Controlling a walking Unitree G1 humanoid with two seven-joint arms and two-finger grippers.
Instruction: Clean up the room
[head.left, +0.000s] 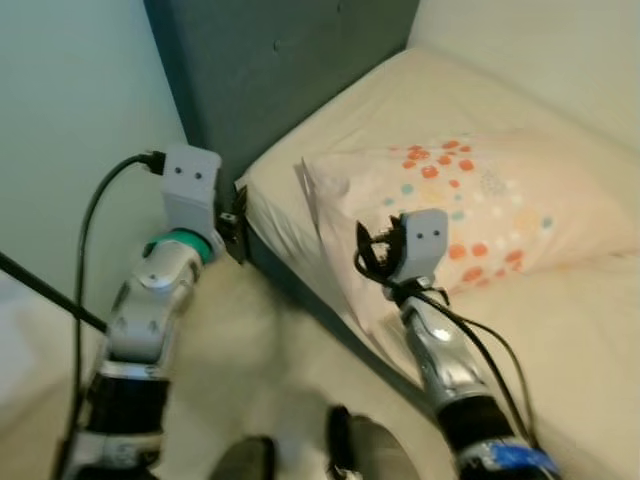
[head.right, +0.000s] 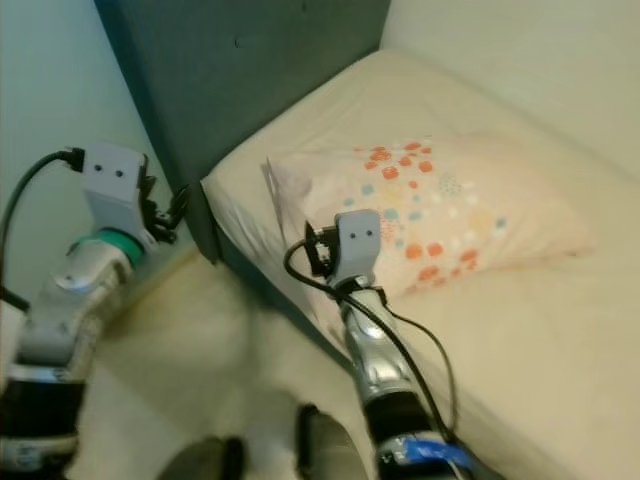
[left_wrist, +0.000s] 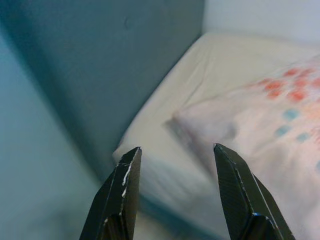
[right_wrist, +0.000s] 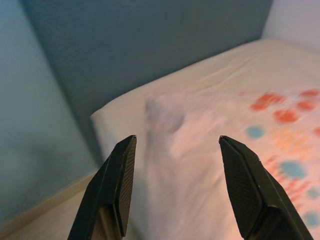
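A pale pillow (head.left: 470, 210) with orange and blue dots lies on the cream bed (head.left: 560, 340), one end near the mattress corner. My right gripper (right_wrist: 177, 138) is open and empty, a short way off the pillow's near end (right_wrist: 165, 112). My left gripper (left_wrist: 176, 148) is also open and empty. It hovers off the bed's corner (left_wrist: 150, 150), beside the headboard, with the pillow (left_wrist: 250, 125) further in. The left arm (head.left: 160, 300) stands over the floor, and the right arm (head.left: 440, 350) reaches over the bed's side edge.
A dark grey-blue headboard (head.left: 270, 70) rises behind the mattress corner. A pale green wall (head.left: 70, 100) stands to the left. Light floor (head.left: 260, 350) runs along the bed's side. My feet (head.left: 350, 450) show at the bottom, and black cables (head.left: 85, 240) trail from both wrists.
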